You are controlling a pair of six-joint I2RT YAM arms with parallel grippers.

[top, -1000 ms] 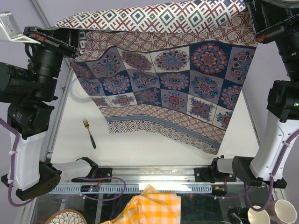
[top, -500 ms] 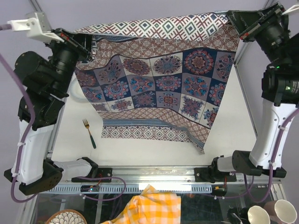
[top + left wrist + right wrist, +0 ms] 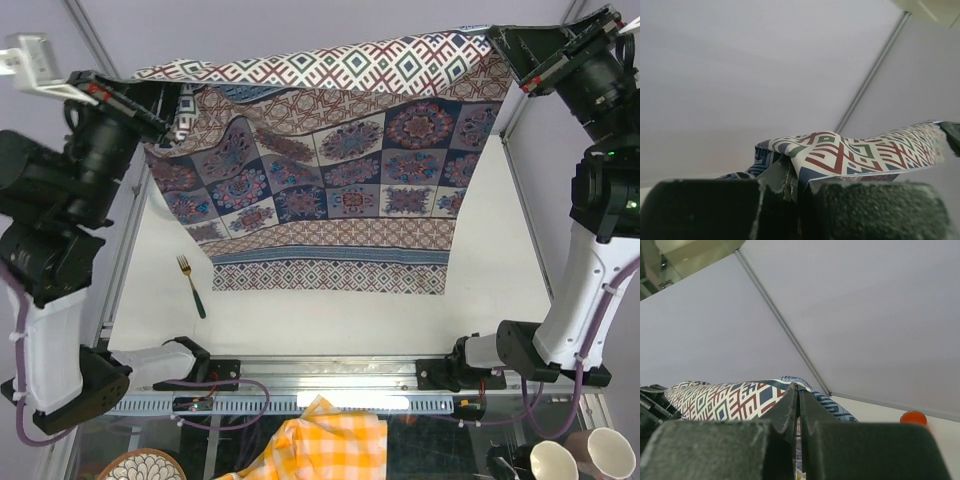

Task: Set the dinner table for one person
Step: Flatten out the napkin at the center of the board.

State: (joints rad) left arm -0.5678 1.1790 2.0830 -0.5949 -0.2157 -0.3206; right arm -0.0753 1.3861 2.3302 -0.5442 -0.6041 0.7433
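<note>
Blue-and-purple tile-print cloth point(image 3: 330, 170) hangs over plain white rectangular dinner table point(image 3: 300, 320)
The left gripper point(image 3: 170, 100) and right gripper point(image 3: 505, 45) each pinch a raised far corner of the cloth; the dinner table lies below both, stretching toward the arm bases.

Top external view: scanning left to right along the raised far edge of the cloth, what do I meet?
left pincer, shut on the cloth's left corner → patterned cloth, held up between the arms → right pincer, shut on its right corner
</note>
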